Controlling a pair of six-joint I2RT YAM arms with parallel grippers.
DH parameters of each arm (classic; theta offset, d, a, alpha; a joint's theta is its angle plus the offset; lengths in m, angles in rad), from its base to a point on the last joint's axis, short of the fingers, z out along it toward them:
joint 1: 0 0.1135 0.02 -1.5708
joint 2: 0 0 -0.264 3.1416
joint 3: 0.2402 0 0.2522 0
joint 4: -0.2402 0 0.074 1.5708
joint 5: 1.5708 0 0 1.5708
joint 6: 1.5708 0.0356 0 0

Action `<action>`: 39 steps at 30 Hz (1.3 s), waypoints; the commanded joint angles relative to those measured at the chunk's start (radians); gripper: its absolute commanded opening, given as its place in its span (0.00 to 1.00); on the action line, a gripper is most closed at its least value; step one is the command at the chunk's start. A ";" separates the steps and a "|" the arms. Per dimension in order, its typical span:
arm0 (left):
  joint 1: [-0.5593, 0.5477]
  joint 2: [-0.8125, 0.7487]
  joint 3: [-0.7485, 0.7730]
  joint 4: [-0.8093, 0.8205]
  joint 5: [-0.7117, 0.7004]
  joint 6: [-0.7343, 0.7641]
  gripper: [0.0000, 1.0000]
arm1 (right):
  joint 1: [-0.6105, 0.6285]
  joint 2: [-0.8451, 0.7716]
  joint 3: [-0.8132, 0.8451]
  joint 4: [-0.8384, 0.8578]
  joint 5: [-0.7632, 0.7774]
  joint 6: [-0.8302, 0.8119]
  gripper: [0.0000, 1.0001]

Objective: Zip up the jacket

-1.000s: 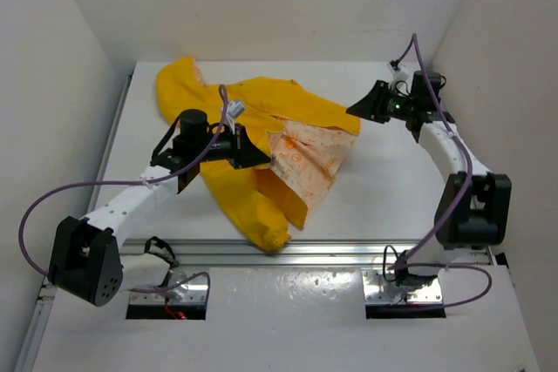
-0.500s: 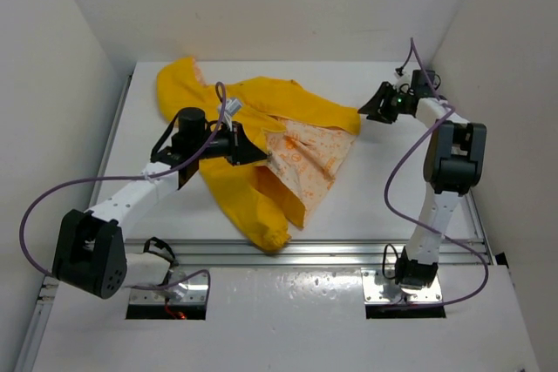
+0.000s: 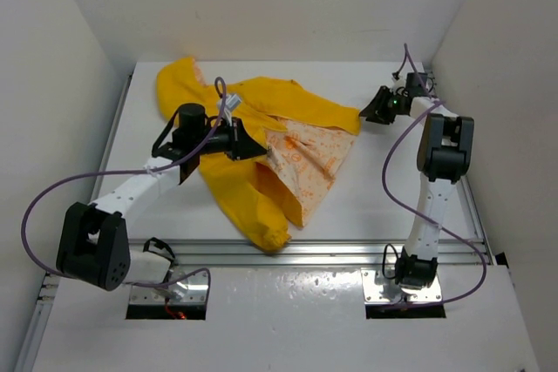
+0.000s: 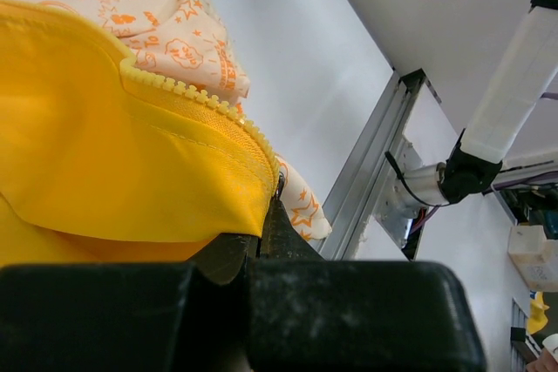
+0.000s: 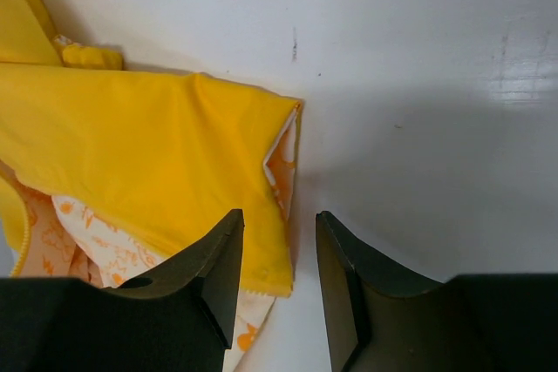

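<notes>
The yellow jacket lies open on the table, its cream orange-printed lining showing at the middle. My left gripper is shut on the jacket's front edge by the zipper teeth; its fingers pinch the yellow cloth. My right gripper is open at the jacket's right corner. In the right wrist view its fingers straddle the yellow corner edge, with lining below.
White walls close in the table on three sides. A metal rail runs along the near edge. Purple cables loop from both arms. The right arm stands tall at the right side.
The right arm has come down, lowering its gripper to the jacket's right corner. The left gripper has held its grip, shifting slightly back.
</notes>
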 commanded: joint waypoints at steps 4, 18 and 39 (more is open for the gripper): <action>0.016 0.015 0.042 0.044 0.014 -0.017 0.00 | 0.012 0.029 0.053 0.026 -0.035 -0.013 0.39; 0.016 0.033 0.042 0.044 0.024 -0.017 0.00 | 0.027 0.014 -0.039 0.062 -0.159 0.039 0.08; 0.025 0.013 0.021 0.053 0.042 -0.040 0.00 | -0.102 -0.426 -0.668 0.814 -0.470 0.898 0.00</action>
